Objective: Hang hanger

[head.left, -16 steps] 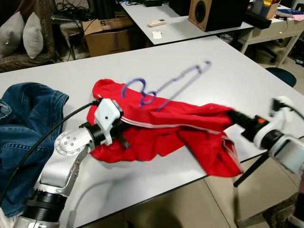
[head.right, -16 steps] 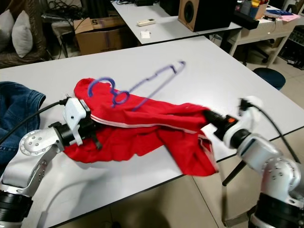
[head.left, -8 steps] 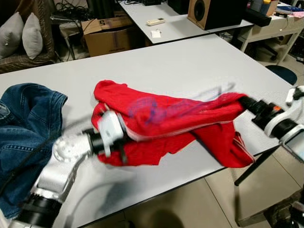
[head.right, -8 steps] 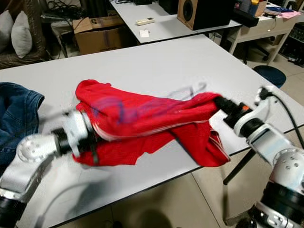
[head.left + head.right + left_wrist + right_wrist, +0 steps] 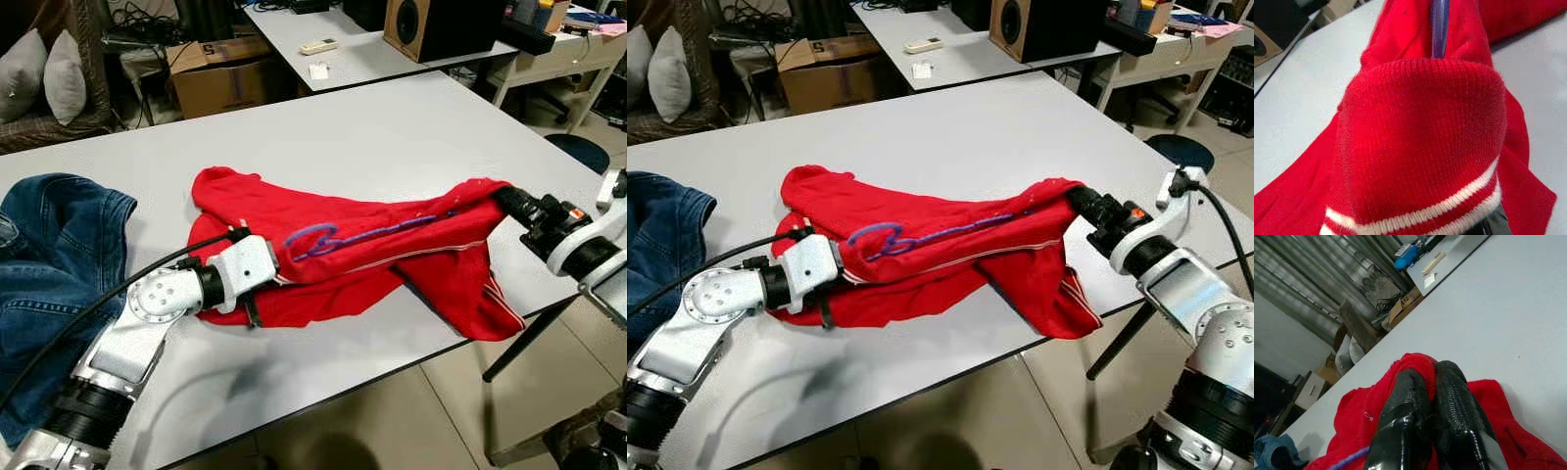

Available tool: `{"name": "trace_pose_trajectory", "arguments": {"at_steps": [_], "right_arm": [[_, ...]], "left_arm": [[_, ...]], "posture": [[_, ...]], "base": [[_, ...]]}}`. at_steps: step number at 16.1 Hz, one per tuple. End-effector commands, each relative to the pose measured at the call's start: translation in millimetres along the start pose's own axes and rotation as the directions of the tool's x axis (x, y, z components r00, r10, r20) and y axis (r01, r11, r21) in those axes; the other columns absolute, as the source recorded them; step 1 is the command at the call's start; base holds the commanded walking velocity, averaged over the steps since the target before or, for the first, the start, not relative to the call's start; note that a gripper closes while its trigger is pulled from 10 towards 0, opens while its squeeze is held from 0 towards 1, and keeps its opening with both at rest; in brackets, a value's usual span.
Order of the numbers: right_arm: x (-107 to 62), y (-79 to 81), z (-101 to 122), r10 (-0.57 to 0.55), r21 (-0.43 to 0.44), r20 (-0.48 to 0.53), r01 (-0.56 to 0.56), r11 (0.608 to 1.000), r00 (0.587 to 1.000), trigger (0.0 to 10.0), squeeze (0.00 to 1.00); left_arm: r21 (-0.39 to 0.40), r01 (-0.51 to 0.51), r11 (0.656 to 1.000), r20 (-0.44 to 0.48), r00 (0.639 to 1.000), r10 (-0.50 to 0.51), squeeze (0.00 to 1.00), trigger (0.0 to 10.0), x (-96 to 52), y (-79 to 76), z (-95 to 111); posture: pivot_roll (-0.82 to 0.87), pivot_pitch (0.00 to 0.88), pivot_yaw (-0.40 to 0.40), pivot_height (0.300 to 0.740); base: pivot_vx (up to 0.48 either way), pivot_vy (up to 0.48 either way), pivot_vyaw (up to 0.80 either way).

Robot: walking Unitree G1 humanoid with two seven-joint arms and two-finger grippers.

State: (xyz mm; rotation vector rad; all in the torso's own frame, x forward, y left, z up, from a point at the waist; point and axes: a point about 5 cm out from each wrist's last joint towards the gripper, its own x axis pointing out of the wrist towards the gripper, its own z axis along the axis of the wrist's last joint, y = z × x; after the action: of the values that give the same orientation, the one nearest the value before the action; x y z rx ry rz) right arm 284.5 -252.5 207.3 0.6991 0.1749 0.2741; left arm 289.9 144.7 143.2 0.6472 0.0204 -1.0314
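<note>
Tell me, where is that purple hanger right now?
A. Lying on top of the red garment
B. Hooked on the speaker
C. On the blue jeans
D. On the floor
A: the purple hanger lies across the red garment stretched between both grippers.

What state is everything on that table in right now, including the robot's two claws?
Red sweater: crumpled, stretched between both grippers on the white table.
Purple hanger: lying on the sweater, not hung.
Left gripper: fingers buried in the striped hem.
Right gripper: shut, pinching the sweater's other end.
Denim garment: heaped, untouched, at the robot's left.
</note>
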Motion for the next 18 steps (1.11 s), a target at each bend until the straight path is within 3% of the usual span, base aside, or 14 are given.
{"name": "trace_pose_trajectory", "arguments": {"at_steps": [1, 2, 6, 9, 10, 12, 14, 15, 18], "right_arm": [[-10.0, 5.6, 22.7, -0.002, -0.058, 0.091, 0.008, 0.998, 0.996, 0.0, 0.00], [-8.2, 10.2, 24.5, 0.012, -0.069, 0.086, -0.006, 0.998, 0.996, 0.0, 0.00], [0.5, 31.1, 26.6, 0.103, -0.060, 0.064, -0.100, 0.993, 0.993, 0.0, 0.00], [20.5, 39.3, 25.0, 0.132, -0.015, 0.034, -0.131, 0.991, 0.991, 0.0, 0.00], [33.5, 43.1, 26.1, 0.150, 0.032, 0.020, -0.151, 0.988, 0.988, 0.0, 0.00], [42.0, 49.7, 29.9, 0.199, 0.087, 0.028, -0.200, 0.976, 0.980, 0.0, 0.00], [41.5, 62.0, 31.5, 0.319, 0.044, -0.001, -0.319, 0.947, 0.948, 0.0, 0.00], [41.0, 65.7, 33.2, 0.374, 0.072, 0.007, -0.374, 0.925, 0.927, 0.0, 0.00], [52.0, 60.8, 34.9, 0.341, 0.102, 0.004, -0.340, 0.935, 0.940, 0.0, 0.00]], "left_arm": [[-0.007, 0.053, 0.999, -0.154, 0.987, -0.054, 0.00, 0.0, -8.5, -3.4, -22.7], [0.024, 0.120, 0.992, -0.182, 0.977, -0.114, 0.00, 0.0, -5.5, -7.6, -21.5], [0.072, 0.180, 0.981, -0.204, 0.965, -0.162, 0.00, 0.0, 9.9, -10.9, -16.7], [0.170, 0.226, 0.959, -0.156, 0.967, -0.200, 0.00, 0.0, 15.1, -10.6, -5.4], [0.172, 0.212, 0.962, -0.144, 0.972, -0.188, 0.00, 0.0, 16.5, -8.8, -3.1], [0.153, 0.166, 0.974, -0.165, 0.976, -0.141, 0.00, 0.0, 17.1, -2.2, -6.8], [0.099, 0.043, 0.994, -0.192, 0.981, -0.023, 0.00, 0.0, 11.1, 14.1, -17.5], [0.106, 0.037, 0.994, -0.191, 0.981, -0.016, 0.00, 0.0, 9.2, 15.5, -19.2], [0.138, 0.079, 0.987, -0.059, 0.996, -0.071, 0.00, 0.0, 15.6, 7.1, -1.9]], "posture": [[-0.09, 0.087, 0.053, 0.740], [-0.09, 0.085, 0.053, 0.740], [-0.09, 0.076, 0.053, 0.740], [-0.09, 0.064, 0.063, 0.740], [-0.08, 0.055, 0.059, 0.740], [-0.07, 0.048, 0.046, 0.740], [-0.05, 0.035, 0.021, 0.740], [-0.05, 0.032, 0.019, 0.740], [-0.05, 0.026, 0.016, 0.740]], "base": [[0.000, 0.000, 0.00], [0.000, 0.000, 0.00], [0.000, 0.000, 0.00], [0.000, 0.000, 0.00], [0.000, 0.000, 0.00], [0.000, 0.000, 0.00], [0.000, 0.000, 0.00], [0.000, 0.000, 0.00], [0.000, 0.000, 0.00]]}}
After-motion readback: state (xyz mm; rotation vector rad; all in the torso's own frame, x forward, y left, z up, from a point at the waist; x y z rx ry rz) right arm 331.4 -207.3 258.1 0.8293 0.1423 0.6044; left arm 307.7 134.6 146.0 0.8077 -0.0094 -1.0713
